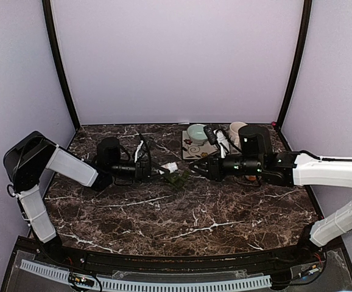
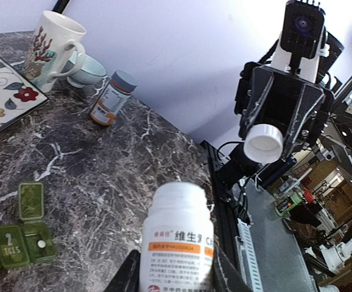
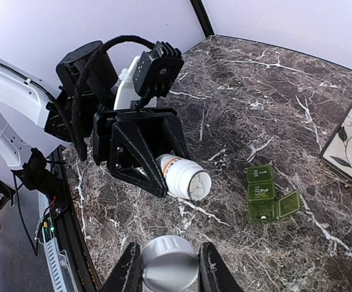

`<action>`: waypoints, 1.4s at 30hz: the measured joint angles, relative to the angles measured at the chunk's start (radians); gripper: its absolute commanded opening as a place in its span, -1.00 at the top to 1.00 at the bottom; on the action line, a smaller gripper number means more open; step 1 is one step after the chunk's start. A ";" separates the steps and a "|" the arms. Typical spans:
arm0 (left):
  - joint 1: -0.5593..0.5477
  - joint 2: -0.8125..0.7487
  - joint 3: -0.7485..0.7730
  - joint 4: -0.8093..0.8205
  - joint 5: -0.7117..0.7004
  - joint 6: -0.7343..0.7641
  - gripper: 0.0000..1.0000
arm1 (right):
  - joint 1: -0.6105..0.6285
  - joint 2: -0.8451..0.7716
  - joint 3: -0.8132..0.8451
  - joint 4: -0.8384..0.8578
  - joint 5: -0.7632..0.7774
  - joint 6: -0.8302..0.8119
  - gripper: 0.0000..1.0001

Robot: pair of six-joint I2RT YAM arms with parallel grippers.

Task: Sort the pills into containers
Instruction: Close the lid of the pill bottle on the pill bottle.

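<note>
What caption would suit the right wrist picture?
Left gripper holds the uncapped bottle, right gripper the cap; green pill box lies with one lid open.

- A dark brown marble-patterned table [image 1: 182,219], streaked all over with white veins.
- A small dark green pill box [image 3: 262,192] lies flat near the table's middle. It is a short row of square compartments, and the end one has its lid swung open to the side.
- A square floral mat [image 1: 194,151] lies flat toward the back right.
- Just beside the mat stands a white mug [image 2: 51,45] with a red branching pattern.
- A small pale bowl [image 2: 88,68] sits next to the mug.
- An amber bottle [image 2: 110,97] with a grey cap stands near the bowl, well apart from the pill box.
</note>
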 measured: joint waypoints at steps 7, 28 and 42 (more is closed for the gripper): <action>0.000 -0.027 0.000 0.117 0.097 -0.143 1.00 | 0.030 0.000 0.027 -0.017 -0.010 -0.003 0.89; 0.000 -0.033 0.000 0.329 0.217 -0.392 1.00 | 0.068 0.020 0.120 -0.033 -0.038 -0.003 0.89; -0.003 -0.047 0.000 0.337 0.239 -0.405 1.00 | 0.071 0.094 0.163 -0.033 -0.035 -0.003 0.88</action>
